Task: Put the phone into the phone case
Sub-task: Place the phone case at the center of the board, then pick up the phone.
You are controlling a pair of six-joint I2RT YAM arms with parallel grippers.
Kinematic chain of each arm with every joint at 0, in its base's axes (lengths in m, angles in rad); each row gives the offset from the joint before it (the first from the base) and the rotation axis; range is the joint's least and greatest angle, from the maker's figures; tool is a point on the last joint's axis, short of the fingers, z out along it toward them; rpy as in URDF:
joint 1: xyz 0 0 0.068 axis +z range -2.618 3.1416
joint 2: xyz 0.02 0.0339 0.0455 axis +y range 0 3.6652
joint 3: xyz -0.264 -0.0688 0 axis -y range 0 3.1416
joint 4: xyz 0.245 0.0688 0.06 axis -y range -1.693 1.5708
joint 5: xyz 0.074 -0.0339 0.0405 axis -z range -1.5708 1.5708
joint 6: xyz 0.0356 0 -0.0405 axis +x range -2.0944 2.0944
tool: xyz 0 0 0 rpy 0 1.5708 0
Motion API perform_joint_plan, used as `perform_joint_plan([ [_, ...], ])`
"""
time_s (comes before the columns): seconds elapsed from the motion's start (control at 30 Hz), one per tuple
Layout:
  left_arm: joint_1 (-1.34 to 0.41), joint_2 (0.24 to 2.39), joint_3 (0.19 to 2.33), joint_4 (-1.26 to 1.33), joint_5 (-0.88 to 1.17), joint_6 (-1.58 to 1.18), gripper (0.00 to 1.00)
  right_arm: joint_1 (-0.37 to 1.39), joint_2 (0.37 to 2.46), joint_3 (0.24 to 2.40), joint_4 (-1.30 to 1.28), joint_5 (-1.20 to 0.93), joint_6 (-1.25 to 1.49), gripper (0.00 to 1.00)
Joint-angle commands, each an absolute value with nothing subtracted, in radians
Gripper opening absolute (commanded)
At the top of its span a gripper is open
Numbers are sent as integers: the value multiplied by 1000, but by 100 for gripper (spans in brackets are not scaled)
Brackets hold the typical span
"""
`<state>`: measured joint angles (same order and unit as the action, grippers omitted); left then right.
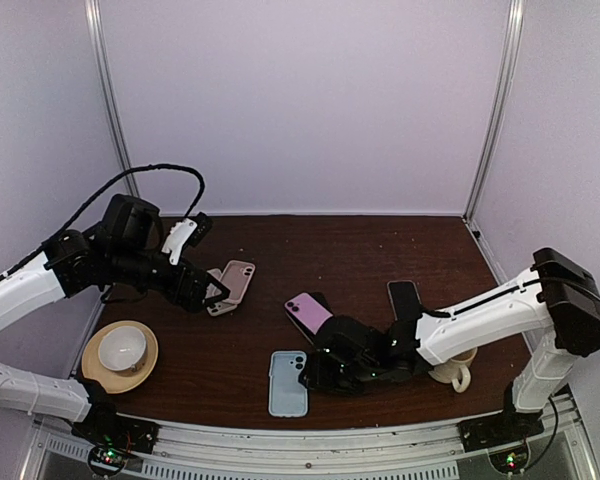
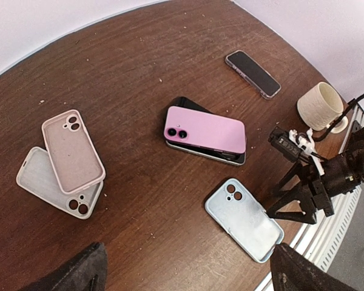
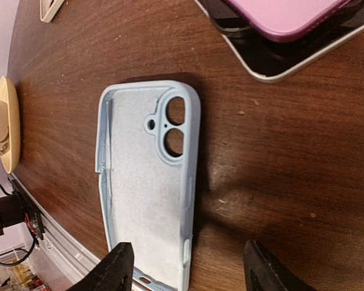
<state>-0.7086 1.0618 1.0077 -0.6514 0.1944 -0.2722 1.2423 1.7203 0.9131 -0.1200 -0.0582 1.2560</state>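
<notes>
Beside the pink phone [image 1: 308, 312] lies a blue case [image 1: 288, 382] (empty).

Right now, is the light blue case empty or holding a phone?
Empty. The light blue case lies open side up, bare lining showing, the table visible through its camera cutouts.

Light was even, diffuse, from overhead; walls [image 1: 300, 100] read pale lilac. The blue case [image 3: 148, 182] threw a soft shadow on the dark worktop [image 3: 279, 182] just right of it. Focus was sharp on the case; fingers [image 3: 112, 270] of the right tool [image 3: 185, 273] below it were blurred. Left wrist view bowed at edges.
</notes>
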Motion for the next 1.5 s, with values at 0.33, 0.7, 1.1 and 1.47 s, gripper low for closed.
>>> perform_joint_plan([
  [0.33,-709,1070,996,-606,179,-256,98,1103,1769,1533,-982,77,578,99],
  [0.7,-691,1120,994,-618,127,-229,97,880,2119,1975,-1158,-26,224,100],
  [1.1,-666,1189,992,-624,112,-217,97,862,2345,2136,-1101,-129,114,100],
  [1.47,-664,1200,989,-624,103,-210,98,861,2415,2144,-1056,-60,100,99],
])
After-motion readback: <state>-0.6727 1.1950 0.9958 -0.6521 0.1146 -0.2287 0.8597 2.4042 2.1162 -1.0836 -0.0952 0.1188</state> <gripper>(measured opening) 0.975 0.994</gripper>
